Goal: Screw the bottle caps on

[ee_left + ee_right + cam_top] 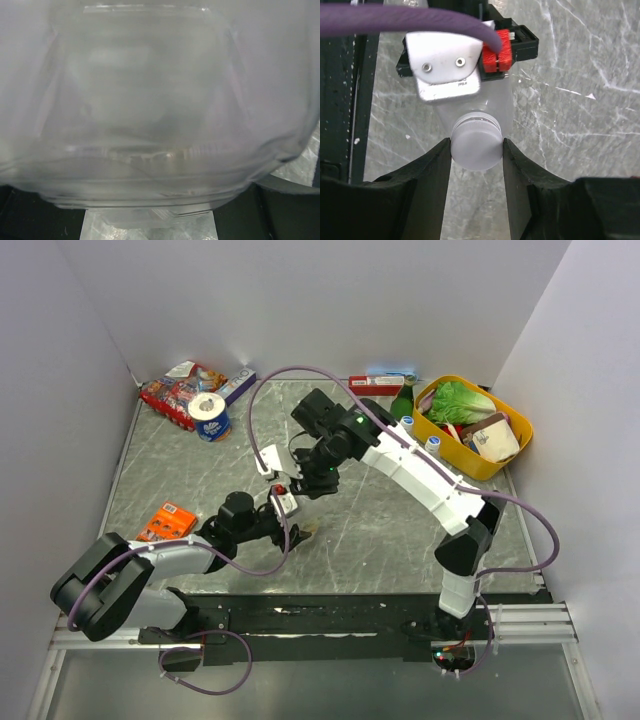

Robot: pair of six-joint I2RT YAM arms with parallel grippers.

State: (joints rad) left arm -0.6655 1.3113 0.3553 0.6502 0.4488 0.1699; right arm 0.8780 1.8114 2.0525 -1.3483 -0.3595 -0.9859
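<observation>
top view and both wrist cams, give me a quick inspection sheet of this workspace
surface: grey marbled tabletop, scuffed with pale marks
job's things: clear plastic bottle with a round white plastic cap on its neck; small blue-capped bottles beside the basket
clutter: yellow plastic basket of groceries, dark green glass bottle, blue-and-white tissue roll, red snack packet, orange box
grippers: left gripper clamps the clear bottle; right gripper is shut on the white cap, a finger on each side
cables: purple cable loops above the arms
surroundings: plain white walls on three sides
</observation>
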